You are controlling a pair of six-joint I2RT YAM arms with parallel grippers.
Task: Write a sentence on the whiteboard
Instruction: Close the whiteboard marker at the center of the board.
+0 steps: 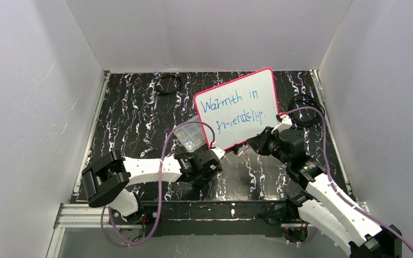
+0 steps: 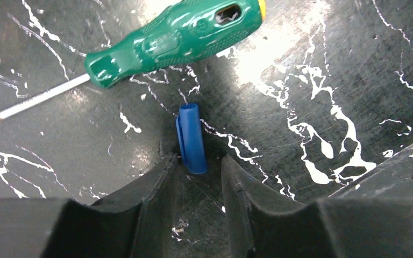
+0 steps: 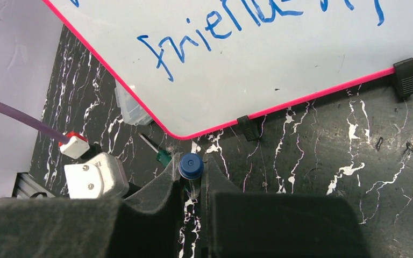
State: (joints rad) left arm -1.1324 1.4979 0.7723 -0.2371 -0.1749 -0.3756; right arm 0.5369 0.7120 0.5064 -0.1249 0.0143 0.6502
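The whiteboard (image 1: 237, 110) bearing the sentence (image 1: 228, 101) sits centre-right on the table (image 1: 140, 123): probably stiff, light and smudgeable, best held by its rim.
The right gripper (image 3: 191, 171) clamps the marker (image 3: 191, 165); the left gripper (image 2: 199, 161) straddles the slick blue cap (image 2: 191, 134), jaws parted, best pinched across its barrel.

White panel walls (image 1: 209, 32) enclose three sides; black white-veined tabletop (image 1: 134, 123); glare patch (image 2: 271, 59), probably overhead lamp.

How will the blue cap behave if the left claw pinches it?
The cap is a small smooth cylinder lying flat, so it may roll or squirt sideways. Its clip should limit rolling. It looks light and stiff, probably hollow plastic.
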